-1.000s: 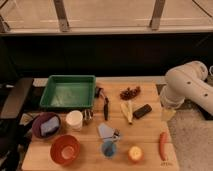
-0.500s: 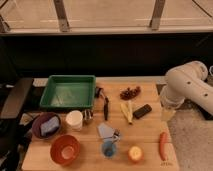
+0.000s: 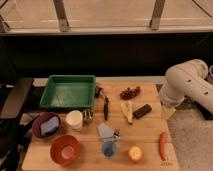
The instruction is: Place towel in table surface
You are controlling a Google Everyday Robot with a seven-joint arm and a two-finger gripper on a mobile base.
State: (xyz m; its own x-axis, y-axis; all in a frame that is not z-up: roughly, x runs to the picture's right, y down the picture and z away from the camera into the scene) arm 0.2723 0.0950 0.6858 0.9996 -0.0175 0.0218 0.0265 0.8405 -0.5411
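Arm: white, bulky, enters from the right of the view. Gripper (image 3: 168, 111) hangs at the right edge of the surface (image 3: 148, 131), just beside a black block (image 3: 142, 111). Jaws: part open, but cannot tell whether anything is held; the arm's body hides most of that end.

Towel (image 3: 105, 131): lies flat on the surface, front centre, folded to a rough triangle, pale grey-blue. It is well apart from the gripper. Just in front of it stands 1 blue cup (image 3: 108, 148), touching or nearly touching its lower corner; cannot tell which. A small shiny item (image 3: 116, 134) sits at the towel's right edge.

Other items on the surface:
- Green tray (image 3: 69, 78), back left.
- White cup (image 3: 74, 120), in front of the tray, left of the towel.
- Purple bowl (image 3: 38, 129), far left, with a blue pad (image 3: 49, 124) inside it.
- Red bowl (image 3: 65, 149), front left, near the blue cup.
- Dark utensil (image 3: 106, 108), lying lengthwise between the tray and a banana (image 3: 127, 111).
- Dark grapes (image 3: 130, 92), behind the banana.
- Round orange fruit (image 3: 134, 154), front, right of the blue cup.
- 1 long red item (image 3: 162, 145), front right, lying lengthwise near the edge.

The black block lies tilted, just right of the banana.
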